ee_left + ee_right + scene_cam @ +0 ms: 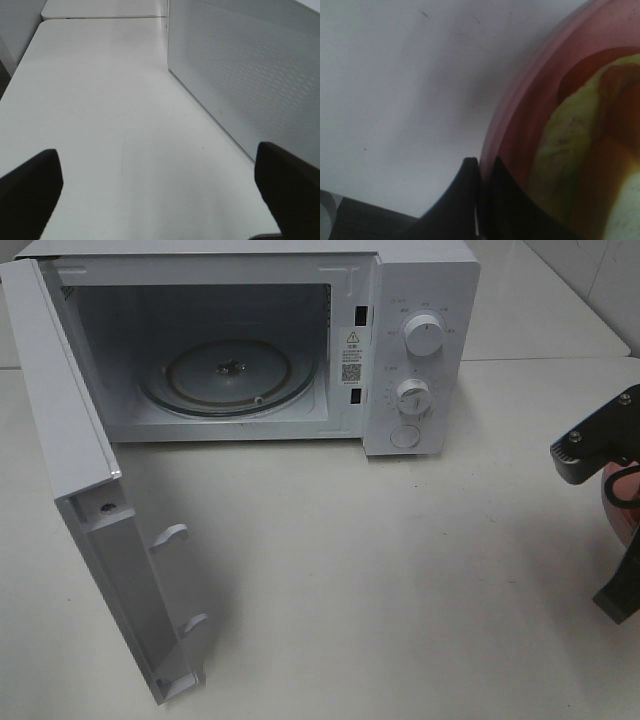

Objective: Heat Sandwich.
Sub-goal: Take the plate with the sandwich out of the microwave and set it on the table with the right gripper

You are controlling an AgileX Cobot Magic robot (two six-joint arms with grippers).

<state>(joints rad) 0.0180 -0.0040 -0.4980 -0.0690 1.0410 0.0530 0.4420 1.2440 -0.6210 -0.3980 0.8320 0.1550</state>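
White microwave (300, 350) at the table's (400, 570) back edge, door (90, 500) swung wide, glass turntable (230, 375) bare; right gripper (479, 172) at the right edge, jaws pinched on the pink plate's (520, 105) rim, sandwich (575, 145) on that plate; left gripper (160, 175) spread wide, holding nothing, beside the microwave's perforated side.

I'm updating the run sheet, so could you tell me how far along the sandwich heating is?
Done: the microwave door stands open and the turntable is bare. In hand: the right gripper is shut on the rim of the pink plate carrying the sandwich. Left: loading it, shutting the door, setting the dials.
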